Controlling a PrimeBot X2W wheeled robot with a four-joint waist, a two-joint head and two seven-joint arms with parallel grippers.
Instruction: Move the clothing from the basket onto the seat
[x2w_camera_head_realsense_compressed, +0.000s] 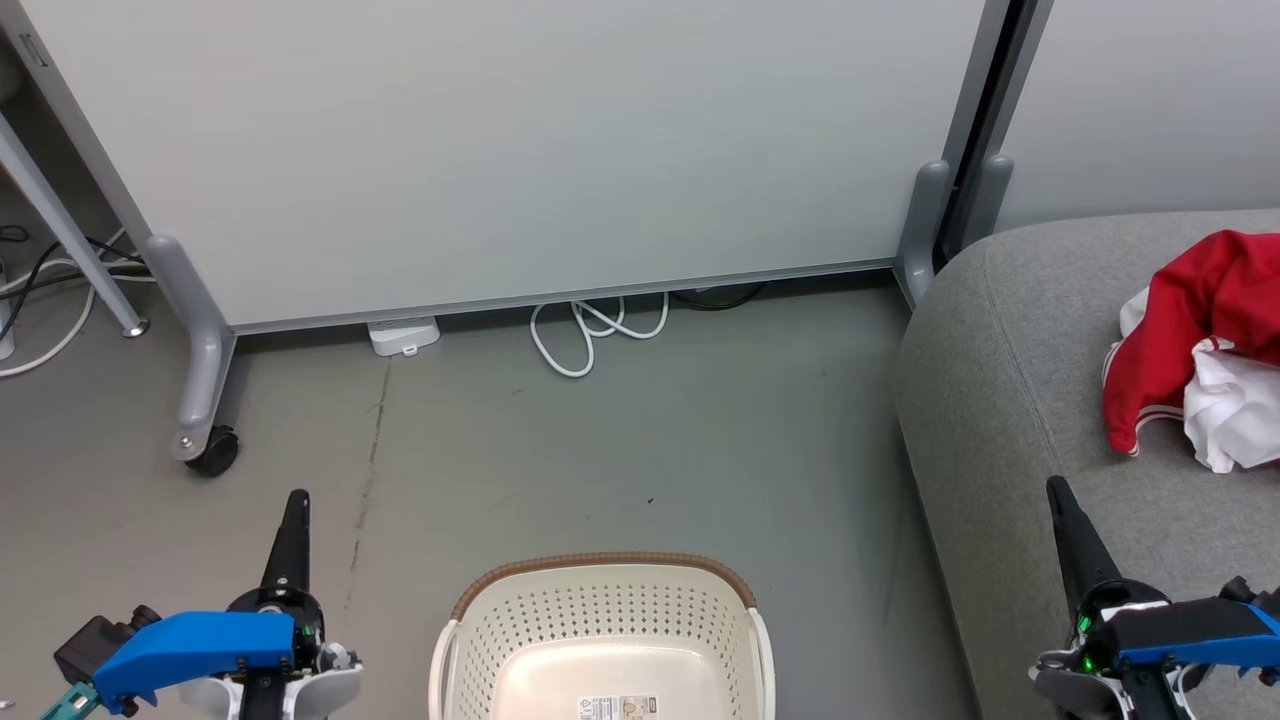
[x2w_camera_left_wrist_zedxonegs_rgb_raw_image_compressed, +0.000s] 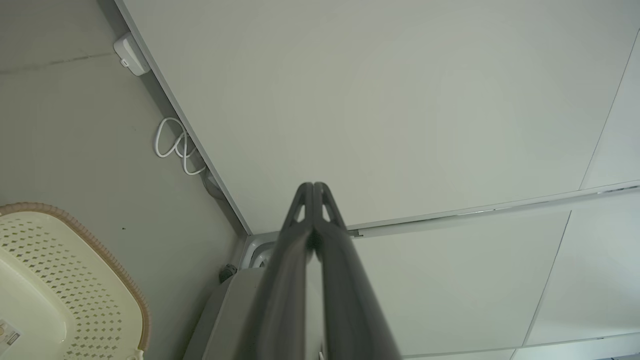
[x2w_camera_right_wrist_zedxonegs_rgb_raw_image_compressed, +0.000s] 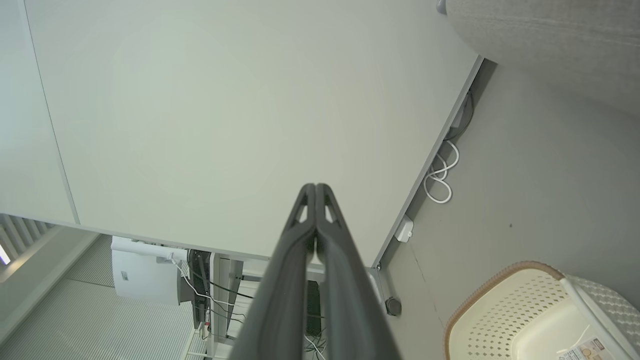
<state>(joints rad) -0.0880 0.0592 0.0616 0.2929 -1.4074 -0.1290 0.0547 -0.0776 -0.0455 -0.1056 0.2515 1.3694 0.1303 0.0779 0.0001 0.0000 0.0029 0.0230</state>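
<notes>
Clothing, a crumpled heap of soft red fabric with white parts (x2w_camera_head_realsense_compressed: 1195, 330), lies on the large grey fabric-upholstered sofa (x2w_camera_head_realsense_compressed: 1010, 400) that serves as the seat. It is at 3 o'clock in your head view and runs off the frame edge. The heap rests well in from the sofa's rounded front edge, which I judge keeps it from sliding off. You cannot tell one garment from another in it.

At 6 o'clock the cream-white perforated plastic laundry basket with a brown woven-look rim (x2w_camera_head_realsense_compressed: 600, 562) stands on the grey floor near the sofa's side. What you see of its inside is bare: a smooth bottom and a printed label (x2w_camera_head_realsense_compressed: 618, 708), no fabric. Its near part is cut off by the frame, so you cannot vouch for that strip. On this evidence the clothing has been moved and the task looks finished, or nearly so.

Your left gripper (x2w_camera_head_realsense_compressed: 297, 497) sits at 8 o'clock and your right gripper (x2w_camera_head_realsense_compressed: 1055, 485) at 4 o'clock, one on either side of the basket. Both have their dark fingers pressed together with nothing between them, and each wrist view shows the tips meeting. That reads as a parked pose, apart from the heap.

At 12 o'clock a pale partition panel (x2w_camera_head_realsense_compressed: 500, 150) stands on castor feet, with a coiled white cable (x2w_camera_head_realsense_compressed: 590, 335) at its base.
</notes>
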